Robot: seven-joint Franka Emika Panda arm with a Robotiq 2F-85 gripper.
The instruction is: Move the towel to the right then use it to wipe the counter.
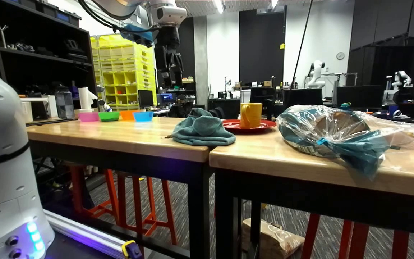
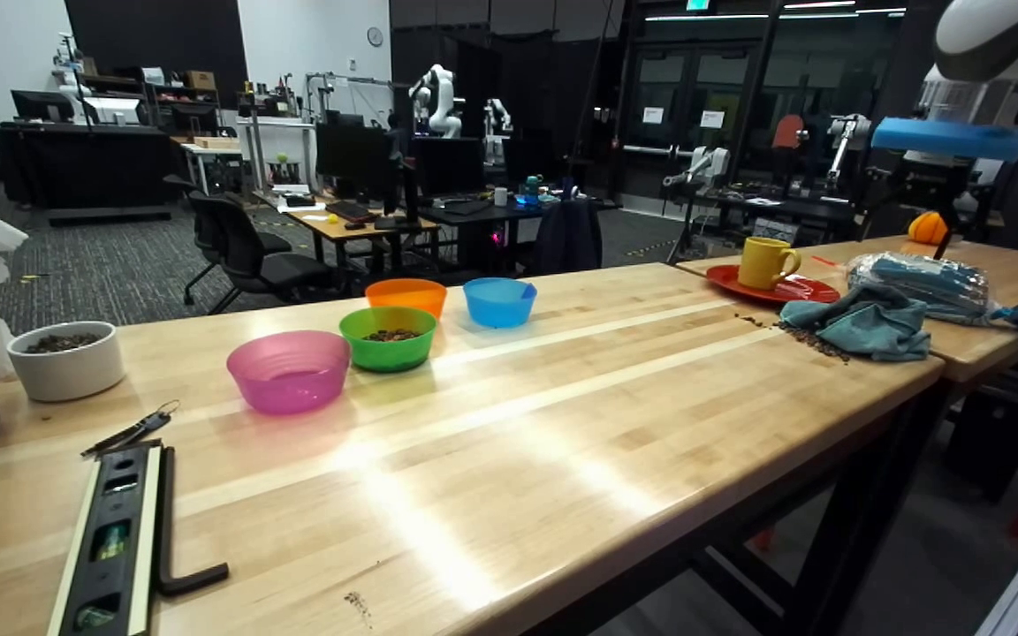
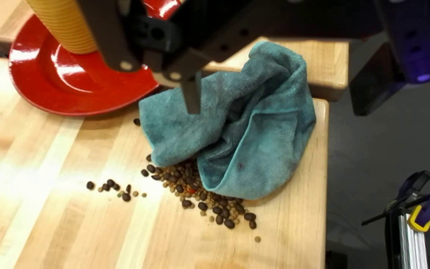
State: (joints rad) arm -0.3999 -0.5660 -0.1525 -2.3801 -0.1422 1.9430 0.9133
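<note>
The teal-grey towel lies crumpled near the front edge of the light-wood counter, where two tabletops meet. It partly covers a heap of dark beans and small lentil-like bits; how much lies beneath is hidden. My gripper is open with nothing between its fingers. Seen from the wrist, one fingertip stands over the towel and the other beyond the counter's edge. In an exterior view the gripper hangs well above the tabletop, clear of the towel.
A red plate with a yellow mug stands close behind the towel. A plastic bag with blue contents lies on the adjoining table. Farther along sit pink, green, orange and blue bowls, plus a level.
</note>
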